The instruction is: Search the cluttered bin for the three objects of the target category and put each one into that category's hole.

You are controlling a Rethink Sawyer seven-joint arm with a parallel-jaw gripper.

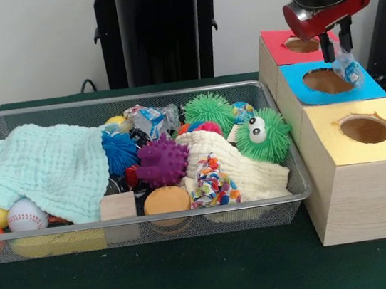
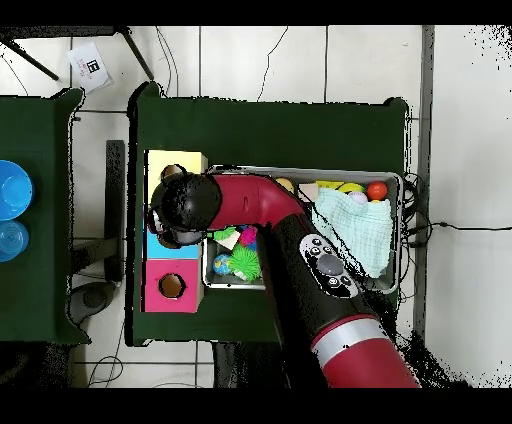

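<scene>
I have the tool [image 1: 334, 44] at the upper right of the front frame, clamped on a crinkly clear packet [image 1: 348, 69] hanging just over the blue box's hole [image 1: 328, 81]. My worry: the packet sits toward the hole's right rim, so on release it may snag there or slide off onto the tabletop [image 1: 198, 280].

A robotics lab: a green-covered worktop [image 1: 198, 280] on a tiled floor [image 2: 260, 62], loose cables [image 2: 455, 228] at right, a printed marker sheet [image 2: 89, 66] upper left, plain white wall [image 1: 21, 46].
</scene>
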